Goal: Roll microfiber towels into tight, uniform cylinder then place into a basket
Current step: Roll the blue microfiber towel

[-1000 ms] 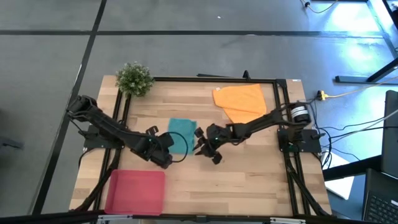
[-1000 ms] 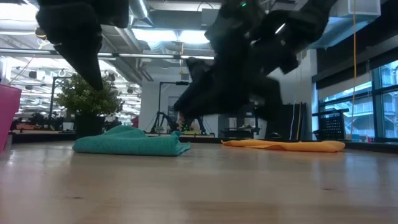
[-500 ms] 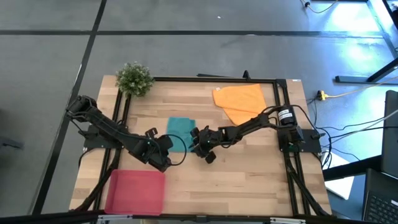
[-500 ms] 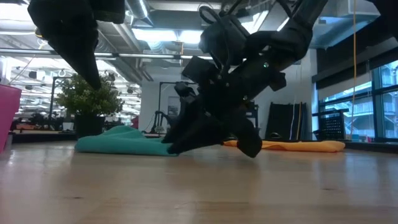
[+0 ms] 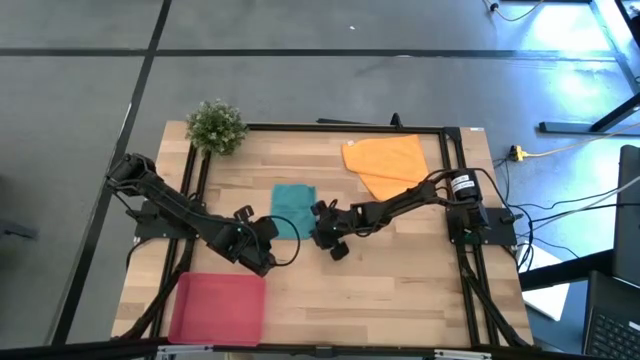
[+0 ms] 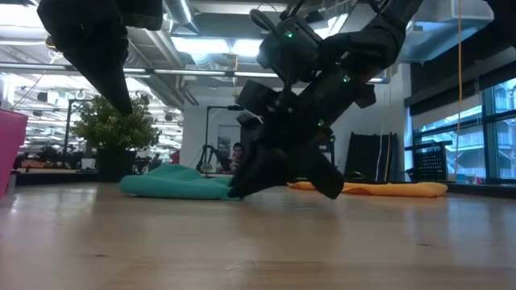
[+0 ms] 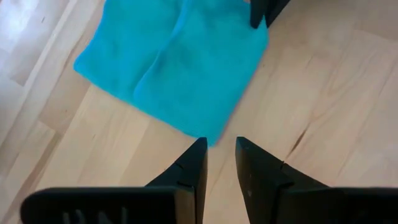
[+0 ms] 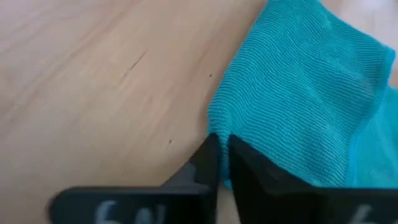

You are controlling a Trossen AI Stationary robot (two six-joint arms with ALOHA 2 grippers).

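On the pale wooden table (image 5: 400, 270) the folded teal microfiber towel (image 5: 292, 208) lies mid-table, between both arms. The right gripper (image 5: 322, 230) is clamped on its near-right corner; the left gripper (image 5: 268, 238), fingers nearly together and empty, hovers just beside its opposite corner.

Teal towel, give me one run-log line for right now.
teal towel: flat on table | right gripper: pinching its edge | left gripper: beside its corner, empty | basket: empty

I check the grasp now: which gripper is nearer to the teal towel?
Right. The right gripper is at the edge of the teal towel, seemingly touching it; the left gripper waits just short of its corner.
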